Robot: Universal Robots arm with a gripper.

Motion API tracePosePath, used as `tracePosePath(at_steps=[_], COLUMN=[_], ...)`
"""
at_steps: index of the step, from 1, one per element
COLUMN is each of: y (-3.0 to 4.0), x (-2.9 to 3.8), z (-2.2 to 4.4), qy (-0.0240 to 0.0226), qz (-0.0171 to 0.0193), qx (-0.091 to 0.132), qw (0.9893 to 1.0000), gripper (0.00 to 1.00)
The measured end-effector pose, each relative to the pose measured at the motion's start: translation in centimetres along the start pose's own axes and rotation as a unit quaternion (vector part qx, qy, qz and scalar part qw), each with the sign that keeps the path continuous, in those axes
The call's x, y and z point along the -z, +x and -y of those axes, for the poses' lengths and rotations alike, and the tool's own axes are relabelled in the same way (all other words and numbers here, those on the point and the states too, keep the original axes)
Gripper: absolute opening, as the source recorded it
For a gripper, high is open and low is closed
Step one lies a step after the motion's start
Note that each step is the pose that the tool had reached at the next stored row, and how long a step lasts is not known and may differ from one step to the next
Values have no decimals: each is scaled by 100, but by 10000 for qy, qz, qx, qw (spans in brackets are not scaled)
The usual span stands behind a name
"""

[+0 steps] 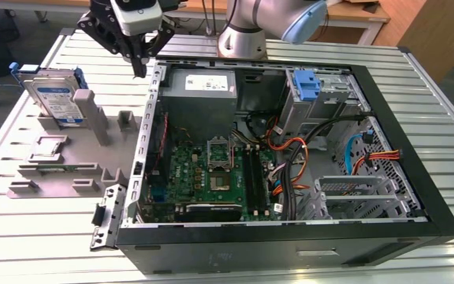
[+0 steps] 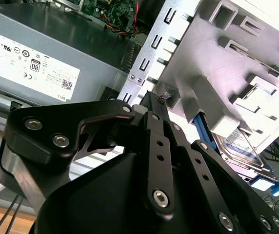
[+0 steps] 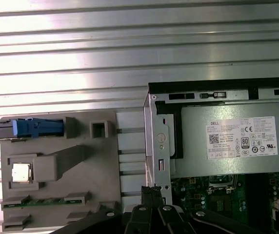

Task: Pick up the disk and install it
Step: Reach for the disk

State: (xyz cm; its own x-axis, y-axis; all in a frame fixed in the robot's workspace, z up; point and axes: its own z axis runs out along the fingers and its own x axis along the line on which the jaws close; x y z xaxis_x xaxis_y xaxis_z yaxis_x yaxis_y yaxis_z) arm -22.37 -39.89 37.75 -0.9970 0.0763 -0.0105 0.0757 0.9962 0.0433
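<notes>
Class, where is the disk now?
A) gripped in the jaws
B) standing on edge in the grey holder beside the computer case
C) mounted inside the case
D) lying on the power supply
B: the disk stands on edge in the grey holder, outside the computer case.

disk [image 1: 56,97] lower part hidden, perhaps behind grey stand [image 1: 97,124]
</notes>
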Motion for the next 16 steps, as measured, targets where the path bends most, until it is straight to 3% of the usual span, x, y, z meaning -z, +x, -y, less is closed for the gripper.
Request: tracePosePath(at_steps=[16], y=[44], x=[-9], z=[4], qy=[0], qz=[-7], qx=[0], qw=[10000], gripper=[10])
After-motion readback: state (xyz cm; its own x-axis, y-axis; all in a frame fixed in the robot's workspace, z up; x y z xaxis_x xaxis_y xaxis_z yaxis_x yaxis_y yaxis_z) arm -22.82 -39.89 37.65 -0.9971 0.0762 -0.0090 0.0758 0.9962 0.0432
